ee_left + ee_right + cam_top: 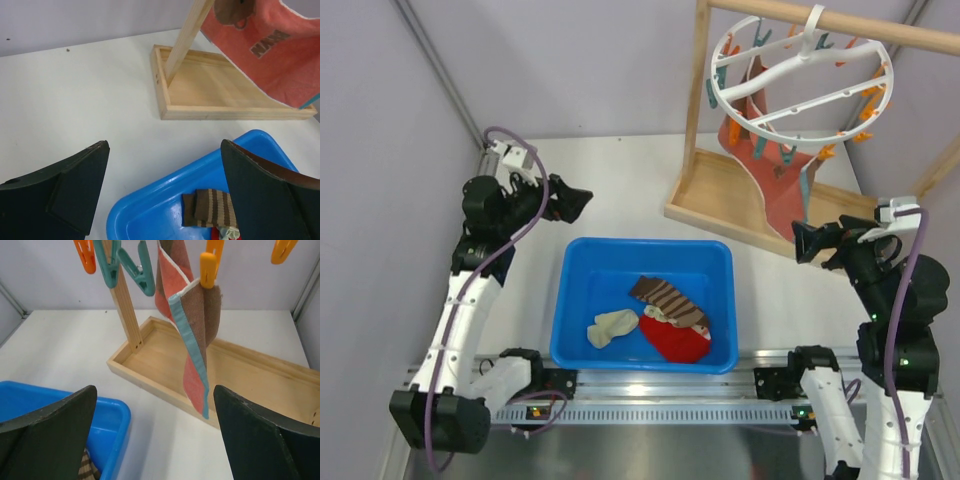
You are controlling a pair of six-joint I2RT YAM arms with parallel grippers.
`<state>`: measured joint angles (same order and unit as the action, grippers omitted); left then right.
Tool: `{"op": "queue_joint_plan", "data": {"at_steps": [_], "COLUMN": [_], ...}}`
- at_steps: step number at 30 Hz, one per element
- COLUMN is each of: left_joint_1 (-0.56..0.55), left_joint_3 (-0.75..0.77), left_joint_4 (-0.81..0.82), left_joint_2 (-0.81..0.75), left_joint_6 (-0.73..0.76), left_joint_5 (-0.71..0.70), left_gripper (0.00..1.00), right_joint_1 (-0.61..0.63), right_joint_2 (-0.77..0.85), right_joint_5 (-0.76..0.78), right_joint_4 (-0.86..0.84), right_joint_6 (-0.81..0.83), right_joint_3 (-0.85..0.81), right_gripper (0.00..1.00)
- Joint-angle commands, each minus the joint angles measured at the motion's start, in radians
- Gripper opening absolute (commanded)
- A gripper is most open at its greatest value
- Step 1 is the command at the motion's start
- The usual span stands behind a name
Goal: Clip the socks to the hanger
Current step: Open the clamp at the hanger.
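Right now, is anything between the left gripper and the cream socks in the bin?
Nothing covers the cream socks. They lie exposed on the blue bin's floor, left of the brown striped sock. Only the bin's wall sits between them and the open left gripper, so an approach from above looks clear.

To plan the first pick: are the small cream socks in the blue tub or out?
In: the small cream fabric socks lie bunched inside the blue plastic tub, beside a brown striped sock.
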<state>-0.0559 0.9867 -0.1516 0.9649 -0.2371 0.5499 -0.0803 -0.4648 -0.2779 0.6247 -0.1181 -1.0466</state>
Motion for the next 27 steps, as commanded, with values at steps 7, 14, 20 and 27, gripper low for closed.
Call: {"op": "queue_joint_plan", "data": {"at_steps": [7,14,20,27], "left_joint_1": [-0.192,-0.517,-0.729,-0.846], "left_joint_3": [0.047,0.016,0.150,0.357], "left_joint_4": [0.320,0.737,1.049,1.238], "left_joint_2": [0.104,0.210,0.486,0.797], "left_joint_6": [-0.063,-0.070,-0.097,-0.067], "left_joint_5": [0.106,0.104,0.082,-0.103], "left_gripper": [0.97,0.92,0.81,0.74], "right_joint_1": [-0.024,-0.024,-0.035,-0.064], "right_joint_2": [-0.066,-0.118,-0.132,-0.176], "right_joint_5": [-0.003,0.006,0.028,0.039], "right_joint_4": [-0.180,-0.169,-0.129,-0.106], "right_joint_6": [-0.005,0.026,0.032,0.003], "right_joint_3": [-0.069,-0.124,-0.184,-0.294], "right_gripper": [0.96,0.89,0.81,0.74]}}
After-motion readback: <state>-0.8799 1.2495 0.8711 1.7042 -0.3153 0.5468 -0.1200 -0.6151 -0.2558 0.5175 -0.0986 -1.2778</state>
